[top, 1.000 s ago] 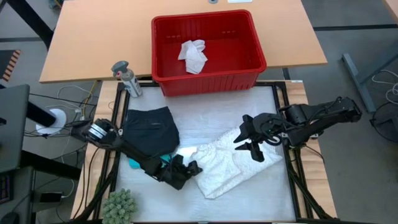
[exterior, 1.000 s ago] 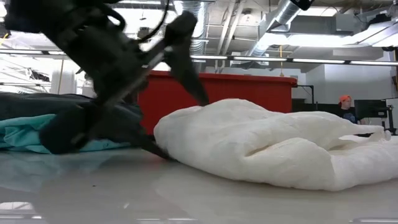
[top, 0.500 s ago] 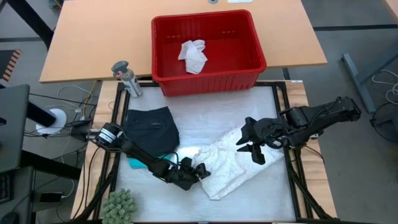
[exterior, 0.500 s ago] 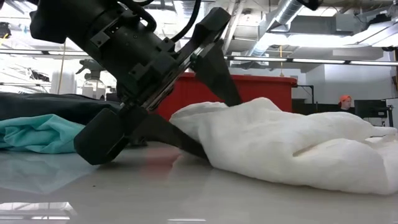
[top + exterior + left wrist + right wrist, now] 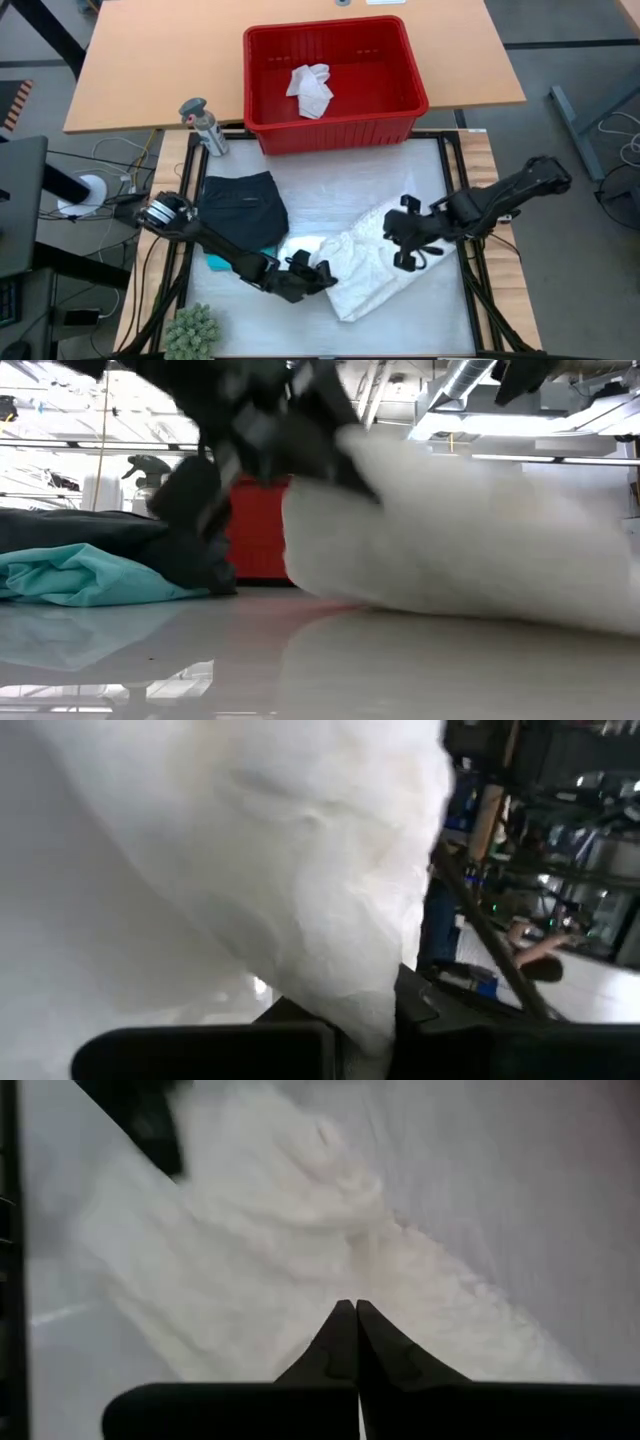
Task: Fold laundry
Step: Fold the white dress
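Handling this white garment (image 5: 365, 262) should be easy on weight but awkward on shape: we judge it light, thick and floppy, likely to sag and bunch wherever it is not supported, and not at all fragile. It lies on the white mat (image 5: 440, 180), in front of the red basket (image 5: 336, 125), with its long axis running diagonally from the near-left corner up toward the right arm. Our left gripper (image 5: 318, 277) is closed on that near-left end, and the left wrist view shows cloth draped over its fingers. Our right gripper (image 5: 402, 245) sits at the opposite, far-right end; its 2 fingertips (image 5: 352, 1320) meet tip to tip, held in the air above the cloth. Edges and corners look like the best holds, 1 per gripper, so the cloth hangs flat between them. Beside the left arm lie black shorts (image 5: 243, 208) over a teal piece (image 5: 85, 575); 1 more white item (image 5: 310, 90) waits in the basket.
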